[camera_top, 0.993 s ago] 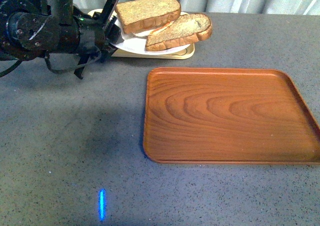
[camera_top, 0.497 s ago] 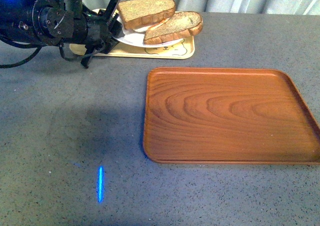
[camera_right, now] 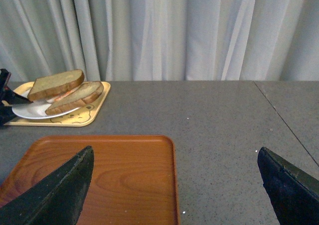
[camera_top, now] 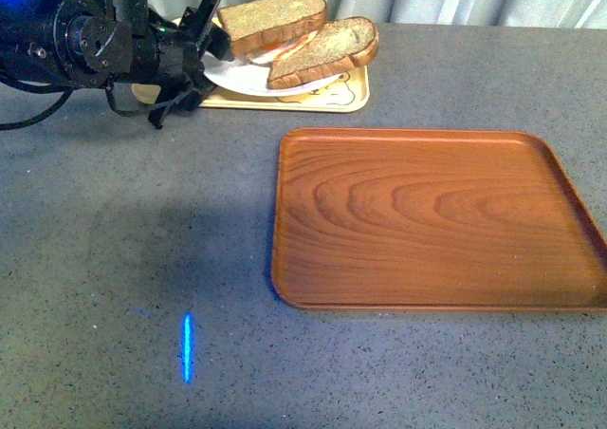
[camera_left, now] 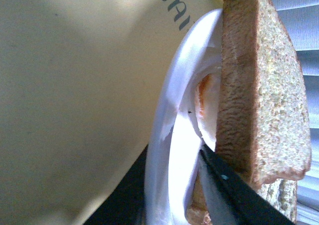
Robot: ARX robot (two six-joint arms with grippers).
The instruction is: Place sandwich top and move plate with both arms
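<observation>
The white plate (camera_top: pixel 245 78) is over the pale yellow bear tray (camera_top: pixel 337 97) at the far left. It carries two bread slices. The squarish sandwich top (camera_top: pixel 272 17) lies on the plate's left side over an orange filling. The slice with the domed end (camera_top: pixel 324 49) leans beside it. My left gripper (camera_top: pixel 201 57) is shut on the plate's left rim. In the left wrist view the rim (camera_left: pixel 164 135) sits between the jaws, with the sandwich top (camera_left: pixel 254 85) just above my left gripper (camera_left: pixel 174 205). My right gripper (camera_right: pixel 174 195) is open and empty, out of the front view.
A brown wood-grain tray (camera_top: pixel 436 220) lies at the centre right of the grey table, near my right gripper (camera_right: pixel 114 175). A blue light stripe (camera_top: pixel 187 346) falls on the table at the front left. A curtain (camera_right: pixel 164 31) hangs behind the table.
My left arm has carried the plate and both slices back and to the left, lower over the yellow tray. The wood-grain tray has not moved.
</observation>
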